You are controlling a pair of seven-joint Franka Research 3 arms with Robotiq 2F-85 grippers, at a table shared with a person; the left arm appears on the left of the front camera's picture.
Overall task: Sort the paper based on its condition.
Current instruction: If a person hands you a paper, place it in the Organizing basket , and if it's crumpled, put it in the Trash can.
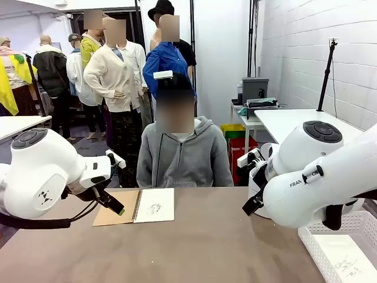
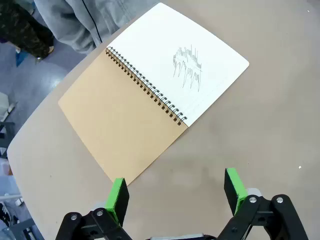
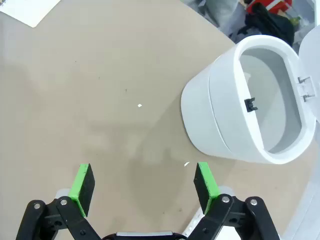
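Note:
A spiral-bound notebook lies open at the table's far left-centre, in front of a seated person. Its brown cover is folded out and its white page bears a grey pencil scribble. My left gripper hovers open above the table by the cover's near corner, green pads apart and nothing between them. One sheet of paper with faint scribbles lies in the white basket at the front right. My right gripper is open over bare table, holding nothing.
A white oval bin stands open just inside the table's edge, right of my right gripper. The white page's corner shows far off in the right wrist view. The seated person is at the far edge, with mannequins standing behind.

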